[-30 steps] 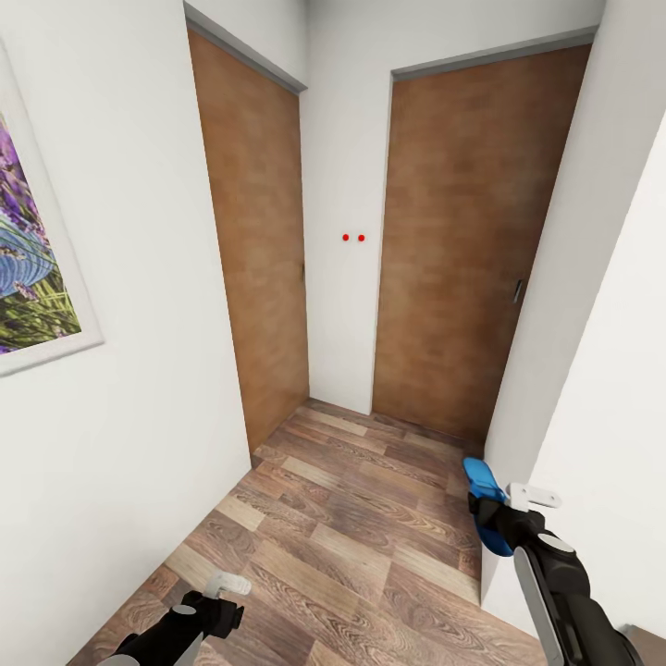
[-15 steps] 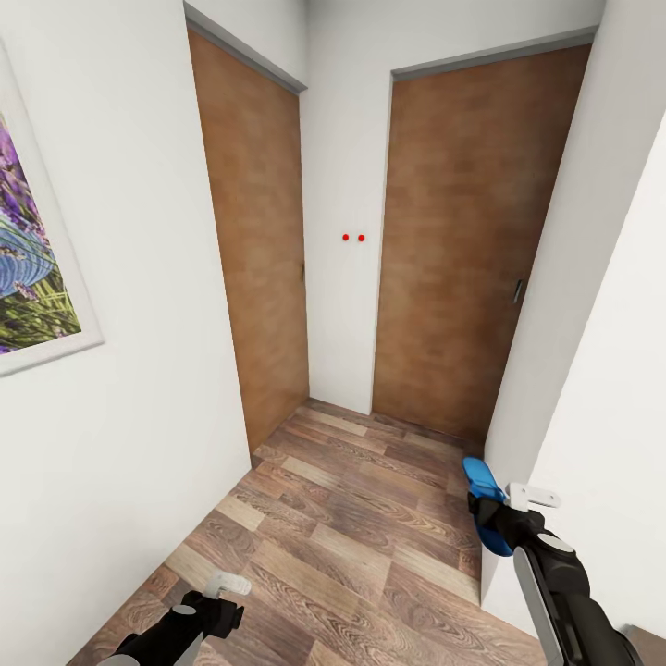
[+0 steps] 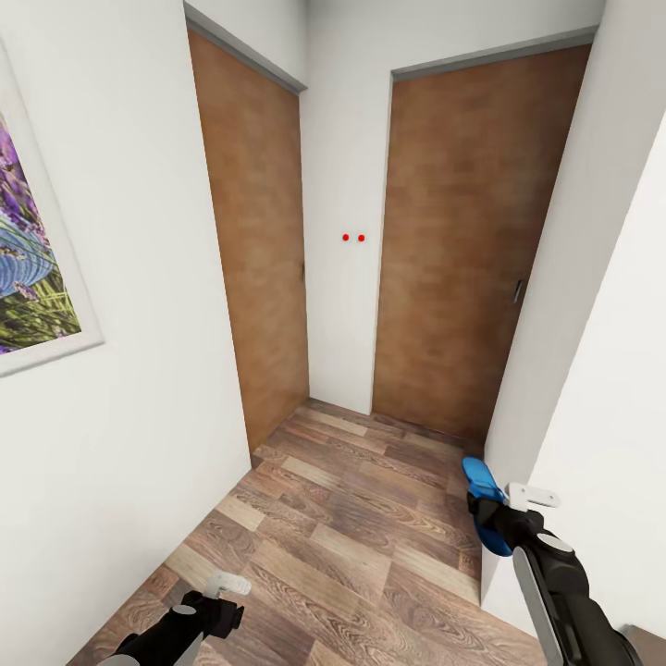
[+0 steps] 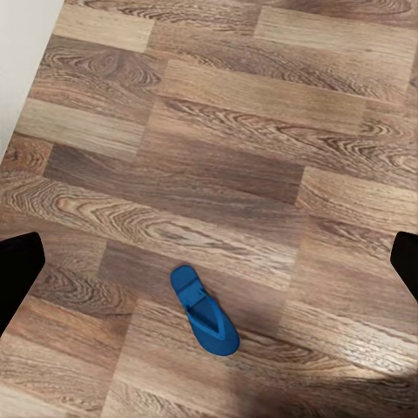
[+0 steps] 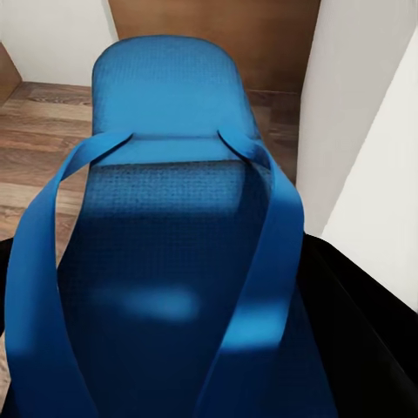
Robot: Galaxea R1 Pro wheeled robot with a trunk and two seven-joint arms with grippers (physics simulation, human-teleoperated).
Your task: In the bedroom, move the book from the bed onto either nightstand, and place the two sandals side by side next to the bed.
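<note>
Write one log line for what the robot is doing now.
place: hallway, two doors | right pincer: shut on sandal | left pincer: open | other sandal: on floor

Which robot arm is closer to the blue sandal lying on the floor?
Left. Its end effector hangs open above the sandal on the floor, looking down at it. The right end effector is across the hallway, gripping the other sandal.

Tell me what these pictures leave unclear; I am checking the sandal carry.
- Right end effector, head view: the blue sandal it holds covers its fingers.
- Held sandal, right wrist view: its toe end is cut off by the edge.
- Left end effector, head view: too small to tell open from shut.
- Second sandal lies on the wood floor, left wrist view: its place in the hallway is unclear.
</note>
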